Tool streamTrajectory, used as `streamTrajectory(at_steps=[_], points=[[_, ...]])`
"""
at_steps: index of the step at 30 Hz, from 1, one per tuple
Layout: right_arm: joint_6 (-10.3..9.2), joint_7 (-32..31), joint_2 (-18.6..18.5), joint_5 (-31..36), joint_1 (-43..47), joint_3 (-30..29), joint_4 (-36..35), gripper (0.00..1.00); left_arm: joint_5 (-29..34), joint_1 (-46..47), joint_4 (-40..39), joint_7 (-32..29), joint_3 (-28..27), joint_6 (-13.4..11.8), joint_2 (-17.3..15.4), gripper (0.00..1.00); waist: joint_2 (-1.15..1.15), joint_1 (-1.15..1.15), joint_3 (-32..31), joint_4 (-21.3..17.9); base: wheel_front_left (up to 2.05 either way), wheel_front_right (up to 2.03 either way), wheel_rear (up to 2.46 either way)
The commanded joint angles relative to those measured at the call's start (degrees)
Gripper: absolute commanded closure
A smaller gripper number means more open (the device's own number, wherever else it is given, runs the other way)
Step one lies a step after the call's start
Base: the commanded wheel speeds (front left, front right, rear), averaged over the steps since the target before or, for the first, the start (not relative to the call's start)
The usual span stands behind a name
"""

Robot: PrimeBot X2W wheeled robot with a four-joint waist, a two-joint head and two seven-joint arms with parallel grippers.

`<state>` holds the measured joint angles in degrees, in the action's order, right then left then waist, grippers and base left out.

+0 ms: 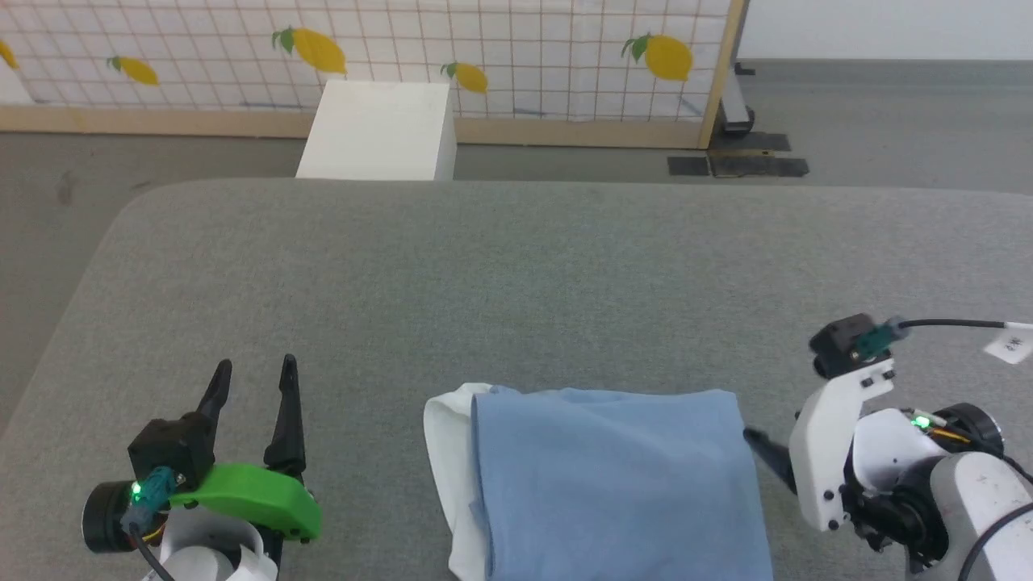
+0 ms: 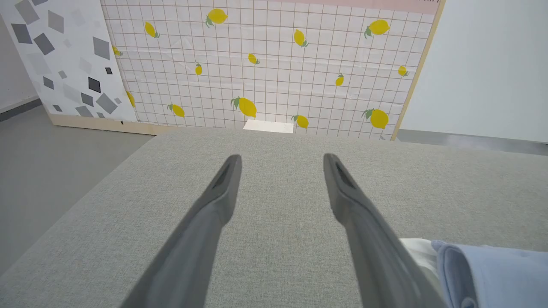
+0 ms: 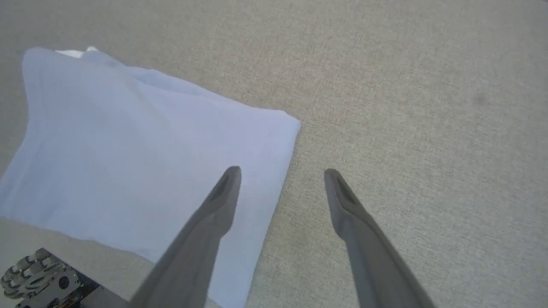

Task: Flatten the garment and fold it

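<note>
Light blue cloth garment [image 1: 613,484] lies folded as 1 flat rectangle at 6 o'clock on the grey fabric-covered counter [image 1: 516,266]; left gripper [image 1: 255,365] at 8 o'clock and right gripper [image 3: 281,172] at 4 o'clock: fingers released, empty; folding is not finished.

Head camera looks down across the padded table [image 1: 516,266] from its near edge. Left wrist camera faces far, low; right wrist camera points steeply down, close. All share the garment [image 1: 613,484].

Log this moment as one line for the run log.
garment: folded, flat on grey surface | left gripper: open, empty | right gripper: open, empty, over garment edge
</note>
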<state>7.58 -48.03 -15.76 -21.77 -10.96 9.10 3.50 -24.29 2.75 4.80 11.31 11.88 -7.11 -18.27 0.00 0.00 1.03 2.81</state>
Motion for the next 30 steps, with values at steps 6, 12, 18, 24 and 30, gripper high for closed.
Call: streamTrajectory(at_steps=[6,12,18,24,30], points=[[-0.09,-4.6,-0.6,1.0,0.1,2.8,2.4,0.00,0.0,2.3,-1.1,0.9,0.3,-0.4,0.3,0.00,0.00,0.00,3.9,3.9,0.00,0.00,0.00],[-0.09,-3.0,0.1,3.1,0.1,4.7,6.7,0.00,0.3,3.4,-1.3,1.4,0.5,-0.4,0.4,0.00,0.00,0.00,6.1,5.5,0.00,0.00,0.00],[-0.09,-1.1,1.3,4.3,0.2,6.9,11.4,0.00,0.2,4.2,-0.7,1.8,0.8,-0.2,0.7,0.00,0.00,0.00,6.7,6.3,0.00,0.00,0.00],[-0.09,-1.5,1.8,3.0,0.4,9.6,14.9,0.00,0.0,4.6,0.0,2.1,1.2,0.0,1.0,0.00,0.00,0.00,6.8,6.4,0.00,0.00,0.00],[-0.09,-0.3,0.5,1.2,-1.1,10.6,14.8,1.00,-0.2,4.7,0.9,2.3,1.4,0.2,1.1,0.00,0.00,0.00,6.2,6.2,0.00,0.00,0.00]])
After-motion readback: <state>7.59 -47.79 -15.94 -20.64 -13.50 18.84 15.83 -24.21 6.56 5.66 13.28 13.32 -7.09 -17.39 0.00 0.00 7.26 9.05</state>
